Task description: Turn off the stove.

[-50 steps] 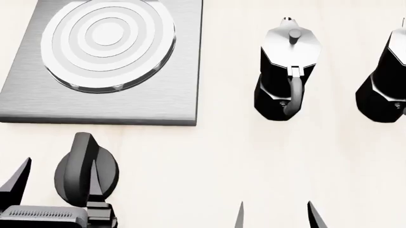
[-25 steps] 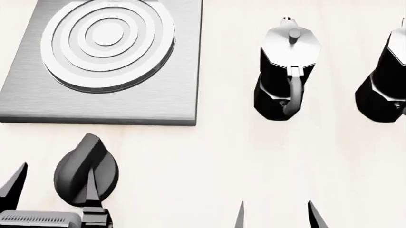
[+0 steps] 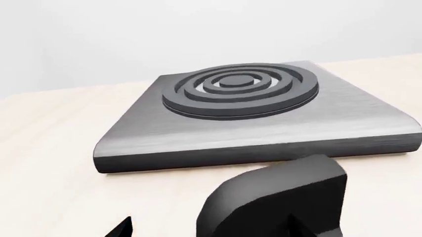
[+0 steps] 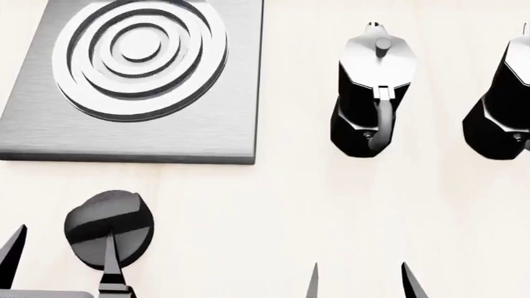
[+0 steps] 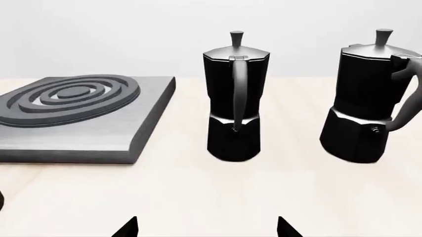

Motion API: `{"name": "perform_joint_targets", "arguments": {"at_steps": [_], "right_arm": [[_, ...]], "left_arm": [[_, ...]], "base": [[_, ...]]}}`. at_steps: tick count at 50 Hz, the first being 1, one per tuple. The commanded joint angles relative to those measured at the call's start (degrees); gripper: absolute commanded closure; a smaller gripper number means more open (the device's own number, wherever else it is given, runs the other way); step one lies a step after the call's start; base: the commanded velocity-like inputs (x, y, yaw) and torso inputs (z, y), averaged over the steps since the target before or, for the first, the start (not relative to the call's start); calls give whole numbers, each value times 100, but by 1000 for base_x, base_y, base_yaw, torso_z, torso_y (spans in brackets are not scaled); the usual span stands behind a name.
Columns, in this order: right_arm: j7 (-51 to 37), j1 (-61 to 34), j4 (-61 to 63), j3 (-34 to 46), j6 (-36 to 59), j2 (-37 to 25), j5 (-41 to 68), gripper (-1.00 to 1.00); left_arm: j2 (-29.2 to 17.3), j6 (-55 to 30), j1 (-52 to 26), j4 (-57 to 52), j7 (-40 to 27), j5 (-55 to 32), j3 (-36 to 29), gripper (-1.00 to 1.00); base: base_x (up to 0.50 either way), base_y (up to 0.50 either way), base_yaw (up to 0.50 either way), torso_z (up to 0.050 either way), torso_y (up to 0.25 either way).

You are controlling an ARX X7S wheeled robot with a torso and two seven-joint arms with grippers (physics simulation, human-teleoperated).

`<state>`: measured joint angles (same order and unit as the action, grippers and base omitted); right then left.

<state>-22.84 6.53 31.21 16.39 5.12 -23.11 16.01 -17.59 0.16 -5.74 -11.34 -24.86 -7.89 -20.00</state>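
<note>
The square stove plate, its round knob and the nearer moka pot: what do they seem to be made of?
The flat square grey stove plate looks like brushed metal: fine parallel streaks and a dull sheen. The round black knob looks like matte plastic, though dark metal is possible; it has no shine. The black-and-silver moka pot seems polished metal on top, with a glossy black faceted body.

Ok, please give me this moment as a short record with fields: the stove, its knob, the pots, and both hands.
stove: grey plate with ringed burner, far left of the table
knob: black, near side of the plate, apart from it
moka pots: two, upright, nearer one, other one at the right edge
left hand: open, fingertips near the knob
right hand: open, holding nothing
</note>
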Motion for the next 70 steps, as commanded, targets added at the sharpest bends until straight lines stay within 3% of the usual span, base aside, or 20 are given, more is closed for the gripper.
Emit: {"name": "perform_joint_targets", "arguments": {"at_steps": [1, 17, 40, 70], "right_arm": [[-13, 11, 13, 10, -14, -18, 5, -100], [-31, 3, -4, 34, -31, -31, 1, -100], [-50, -20, -5, 58, -20, -56, 34, -100], [-60, 8, -22, 117, -72, -91, 33, -100]], "left_arm": [[-146, -48, 184, 94, -337, -186, 337, -100], [-193, -64, 336, -127, -397, -212, 330, -100], [-104, -63, -334, 795, -349, -256, 403, -100], [-364, -569, 55, -401, -1044, 112, 654, -100]], "base": [[0, 0, 0, 0, 0], [0, 0, 0, 0, -1], [0, 0, 0, -1, -2], [0, 0, 0, 0, 0]]}}
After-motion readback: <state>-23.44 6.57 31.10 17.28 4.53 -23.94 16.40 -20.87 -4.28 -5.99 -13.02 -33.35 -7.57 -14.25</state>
